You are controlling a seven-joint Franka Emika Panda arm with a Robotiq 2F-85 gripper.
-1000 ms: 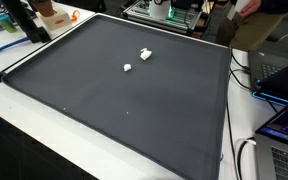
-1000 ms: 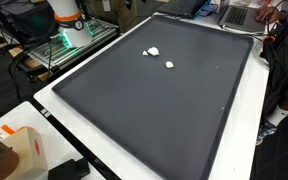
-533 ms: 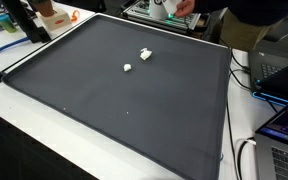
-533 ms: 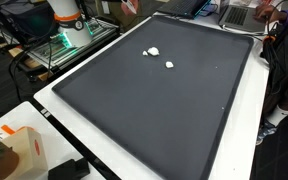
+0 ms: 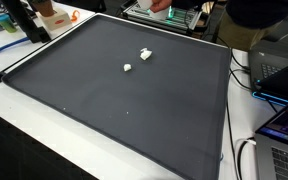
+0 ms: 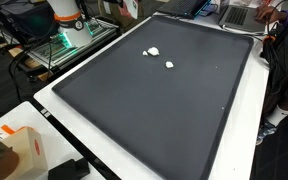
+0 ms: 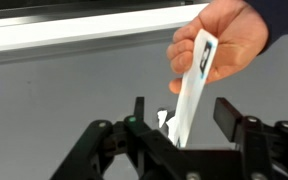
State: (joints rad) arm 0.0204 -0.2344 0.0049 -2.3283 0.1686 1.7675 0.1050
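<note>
In the wrist view my gripper (image 7: 184, 118) is open, its two black fingers spread wide. A person's hand (image 7: 224, 35) reaches in from the upper right and holds a long flat white strip (image 7: 192, 85) with a dark mark near its top. The strip hangs down between my fingers without either finger pressing on it. A small white crumpled piece (image 7: 163, 120) shows just behind the strip. In both exterior views three small white pieces (image 5: 144, 54) (image 5: 127, 68) lie on the black mat (image 5: 104, 100), also seen from the opposite side (image 6: 153, 51) (image 6: 168, 65). My gripper is out of both exterior views.
The black mat (image 6: 154, 110) covers a white table. The robot's base (image 6: 64, 15) stands beside it with equipment. An orange and white box (image 6: 19, 145) is at one corner. Laptops (image 5: 284, 75) and cables lie along one side. A person stands at the far edge (image 5: 259, 12).
In the exterior view the person's hand has moved left along the far edge of the table, toward the robot. The three white pieces on the mat have not moved.
</note>
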